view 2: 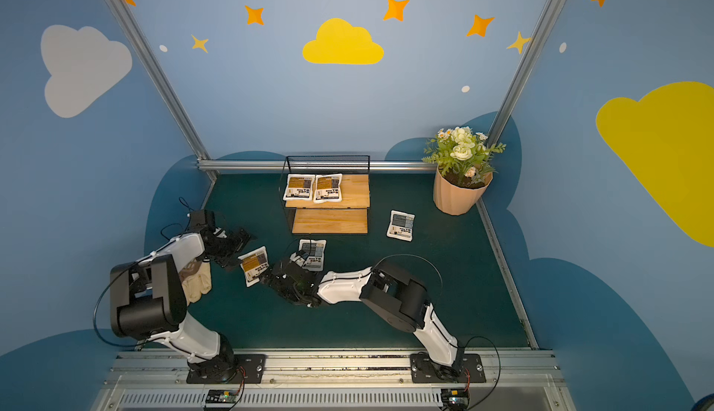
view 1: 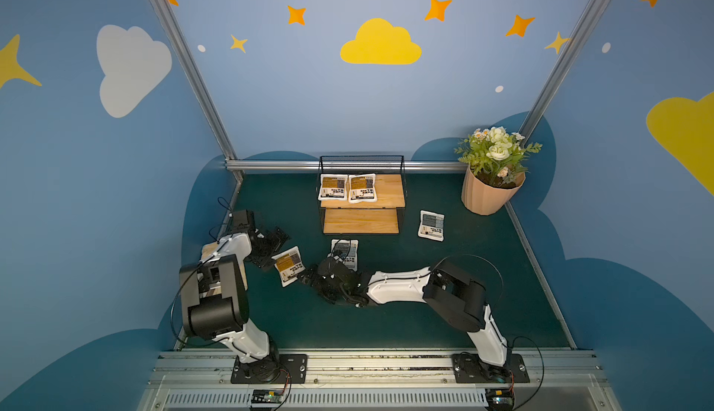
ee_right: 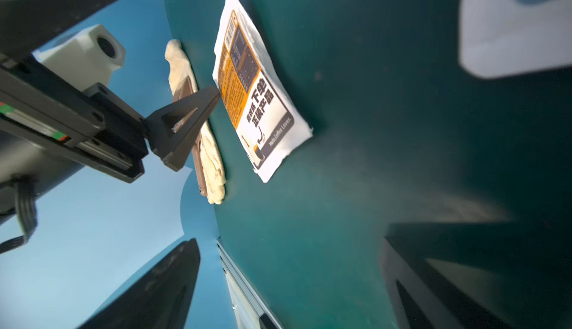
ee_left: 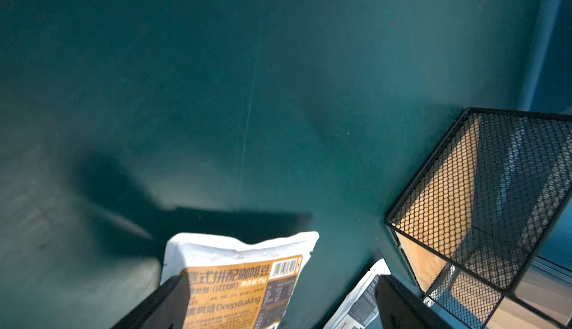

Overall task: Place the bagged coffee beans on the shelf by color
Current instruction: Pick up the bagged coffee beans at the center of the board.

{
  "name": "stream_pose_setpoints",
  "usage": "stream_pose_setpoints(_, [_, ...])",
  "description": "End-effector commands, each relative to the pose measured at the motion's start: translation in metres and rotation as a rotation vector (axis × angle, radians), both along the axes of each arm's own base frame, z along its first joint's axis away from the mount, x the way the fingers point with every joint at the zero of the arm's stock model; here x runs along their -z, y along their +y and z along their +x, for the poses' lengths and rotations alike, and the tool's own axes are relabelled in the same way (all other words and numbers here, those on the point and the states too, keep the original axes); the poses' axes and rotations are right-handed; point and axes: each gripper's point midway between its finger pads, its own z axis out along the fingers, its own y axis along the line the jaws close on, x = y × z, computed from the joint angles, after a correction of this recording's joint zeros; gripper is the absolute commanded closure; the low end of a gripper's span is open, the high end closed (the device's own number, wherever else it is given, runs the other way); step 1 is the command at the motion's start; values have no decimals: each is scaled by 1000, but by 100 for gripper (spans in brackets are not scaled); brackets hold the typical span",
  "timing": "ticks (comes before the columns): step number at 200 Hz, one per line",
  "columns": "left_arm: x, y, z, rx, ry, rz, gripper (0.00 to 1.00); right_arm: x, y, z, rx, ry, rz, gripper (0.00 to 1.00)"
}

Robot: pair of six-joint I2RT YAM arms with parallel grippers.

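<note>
Orange-label coffee pouch (view 1: pixel 288 266) lies on the bench (view 1: pixel 425 312), left gripper (view 1: pixel 276 250) at its 9 o'clock, right gripper (view 1: pixel 307 275) at 4; both jaws released.

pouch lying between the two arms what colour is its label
Orange-yellow with black print, on a white pouch; the right wrist view shows it best.

orange-label pouch (ee_left: pixel 238 284) btwn spread pincer (ee_left: pixel 281 284) fingers, grey pouch (ee_left: pixel 360 299) & mesh shelf (ee_left: pixel 483 194) nearby, green mat (ee_left: pixel 247 95)
</note>
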Motion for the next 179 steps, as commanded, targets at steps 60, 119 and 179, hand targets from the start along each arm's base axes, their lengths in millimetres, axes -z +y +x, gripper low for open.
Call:
stream_pose_setpoints(60, [17, 12, -1, -35, 59, 22, 1, 33, 22, 2, 51, 68, -29, 6])
stream_pose_setpoints(119, [20, 10, -3, -33, 66, 12, 1, 57, 30, 8, 84, 83, -69, 11])
stream_pose_setpoints(179, [21, 9, -3, -29, 70, 9, 1, 81, 32, 15, 119, 86, -103, 20])
